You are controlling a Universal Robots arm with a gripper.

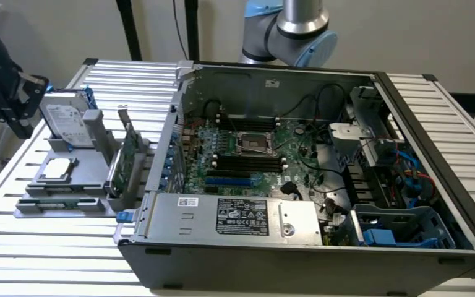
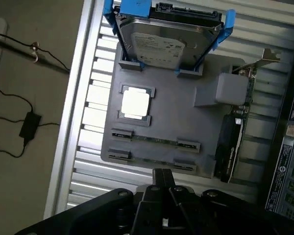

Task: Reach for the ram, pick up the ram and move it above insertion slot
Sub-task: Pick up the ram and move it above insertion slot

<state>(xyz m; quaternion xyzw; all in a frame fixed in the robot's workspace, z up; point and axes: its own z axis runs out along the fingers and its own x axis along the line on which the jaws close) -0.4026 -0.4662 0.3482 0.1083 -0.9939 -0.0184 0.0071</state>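
Slatted table (image 1: pixel 56 247), tray (image 2: pixel 186 117) with ram (image 2: pixel 154 141)

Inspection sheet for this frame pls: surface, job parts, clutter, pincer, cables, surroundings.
Surface: slatted metal table bearing grey fixture and open PC case.
Job's things: ram seated in the fixture, untouched; motherboard slots inside the case.
Clutter: hard drive, CPU, green card on the fixture.
Grippers: pincer hovers over the fixture's edge nearest the ram.
Cables: black lead on the floor; wiring inside the case.
Surroundings: arm base behind the case, plain wall.
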